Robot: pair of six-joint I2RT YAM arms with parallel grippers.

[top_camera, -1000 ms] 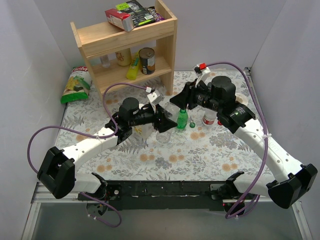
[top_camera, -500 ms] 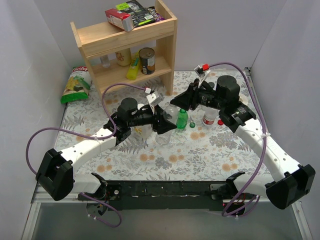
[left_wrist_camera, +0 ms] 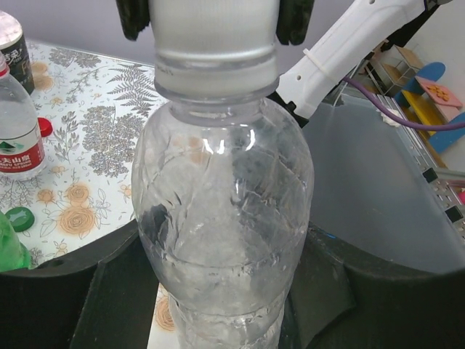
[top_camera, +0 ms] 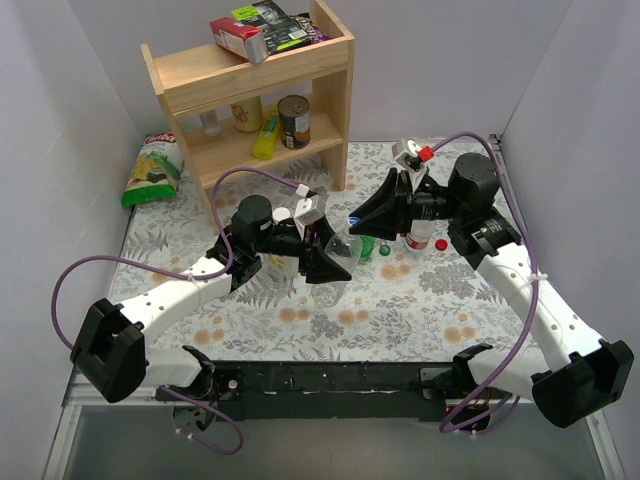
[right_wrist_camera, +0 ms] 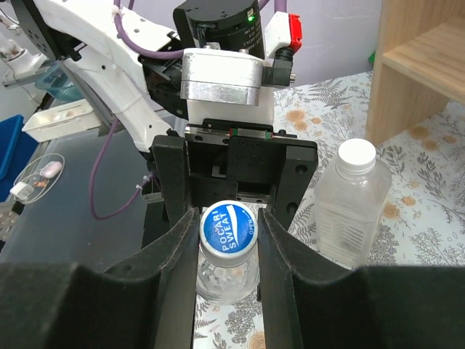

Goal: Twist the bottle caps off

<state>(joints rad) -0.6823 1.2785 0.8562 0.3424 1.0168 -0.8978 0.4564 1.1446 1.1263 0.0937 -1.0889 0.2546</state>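
Observation:
My left gripper (top_camera: 328,264) is shut on the body of the large clear bottle (left_wrist_camera: 225,203) and holds it tilted above the table. My right gripper (right_wrist_camera: 227,227) is shut on its blue cap (right_wrist_camera: 227,229); in the top view the right gripper (top_camera: 357,228) meets the bottle's neck. The slim clear bottle (right_wrist_camera: 354,200) with its white cap (right_wrist_camera: 357,154) stands just behind. The small red-labelled bottle (left_wrist_camera: 18,138) stands capless, with the red cap (left_wrist_camera: 45,127) lying beside it. The green cap (left_wrist_camera: 19,218) lies by the green bottle (left_wrist_camera: 7,253).
A wooden shelf (top_camera: 255,95) with cans and bottles stands at the back left, boxes lying on top. A snack bag (top_camera: 150,170) lies by the left wall. A dark-labelled bottle (left_wrist_camera: 11,47) stands behind the red-labelled one.
The right gripper has come towards the front and onto the large bottle's cap. The left gripper has shifted slightly towards the front, tilting the bottle towards it. The green bottle is now mostly hidden.

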